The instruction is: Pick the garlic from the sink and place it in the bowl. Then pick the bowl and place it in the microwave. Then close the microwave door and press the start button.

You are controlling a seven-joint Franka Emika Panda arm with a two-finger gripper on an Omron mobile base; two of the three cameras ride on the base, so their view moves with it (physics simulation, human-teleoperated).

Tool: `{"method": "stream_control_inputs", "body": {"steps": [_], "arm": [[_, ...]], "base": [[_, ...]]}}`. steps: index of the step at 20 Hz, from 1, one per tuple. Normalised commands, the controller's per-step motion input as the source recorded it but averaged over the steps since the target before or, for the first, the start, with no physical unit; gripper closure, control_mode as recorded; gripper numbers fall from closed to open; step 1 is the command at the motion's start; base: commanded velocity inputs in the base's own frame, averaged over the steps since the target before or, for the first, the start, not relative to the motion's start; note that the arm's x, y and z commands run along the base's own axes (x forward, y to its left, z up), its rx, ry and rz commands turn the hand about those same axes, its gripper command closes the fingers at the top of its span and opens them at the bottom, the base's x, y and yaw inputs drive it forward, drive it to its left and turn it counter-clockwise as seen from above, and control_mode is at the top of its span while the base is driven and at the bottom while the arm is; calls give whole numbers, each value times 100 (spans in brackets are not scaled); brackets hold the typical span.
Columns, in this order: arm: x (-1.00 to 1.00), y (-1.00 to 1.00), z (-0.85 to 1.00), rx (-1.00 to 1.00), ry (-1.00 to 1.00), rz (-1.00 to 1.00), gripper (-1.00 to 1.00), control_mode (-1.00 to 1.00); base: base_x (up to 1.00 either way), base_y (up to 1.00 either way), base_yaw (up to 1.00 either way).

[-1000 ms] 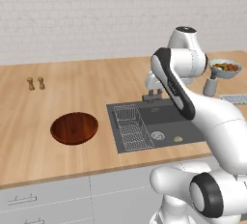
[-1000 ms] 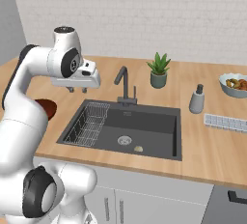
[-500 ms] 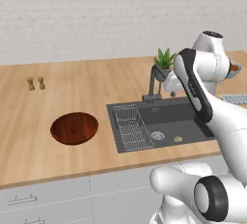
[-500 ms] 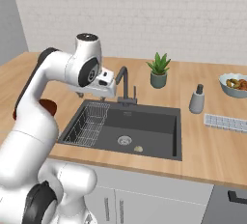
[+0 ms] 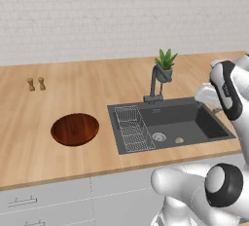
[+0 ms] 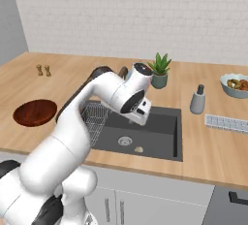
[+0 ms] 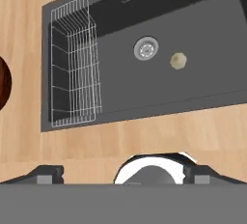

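The garlic (image 7: pixel 178 60) is a small pale lump on the floor of the dark sink (image 7: pixel 193 30), just right of the round drain (image 7: pixel 146 49); it also shows as garlic (image 5: pixel 179 140) and garlic (image 6: pixel 138 149). The reddish-brown bowl (image 5: pixel 75 129) sits empty on the counter left of the sink. My gripper (image 7: pixel 124 175) hangs high above the sink's front edge, looking straight down. It is open, its fingertips (image 7: pixel 47 173) far apart with nothing between them. The hand (image 6: pixel 139 110) hovers over the basin. The microwave and its door are out of view.
A wire rack (image 7: pixel 75 61) fills the sink's left part. The faucet (image 5: pixel 153 86) and a potted plant (image 5: pixel 165 66) stand behind the basin. Two small shakers (image 5: pixel 36 84) are far left. A soap dispenser (image 6: pixel 197 100), fruit bowl (image 6: pixel 235 84) and grey tray (image 6: pixel 226 122) lie right.
The arm has swung to the right, from beside the faucet to above the sink's front right part. The garlic and bowl have not moved.
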Motion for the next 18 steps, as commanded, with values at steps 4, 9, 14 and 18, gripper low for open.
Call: {"method": "stream_control_inputs", "body": {"steps": [4, 9, 14, 18], "arm": [[77, -100, -100, 19, 28, 0, -100, -100], [98, -53, -98, 7, 18, 0, -100, -100], [92, -20, -68, 7, 1, 7, -100, -100], [77, -12, -85, 1, 0, 6, -100, -100]], "base": [[0, 0, 0], [0, 0, 0], [0, 0, 0], [0, 0, 0]]}}
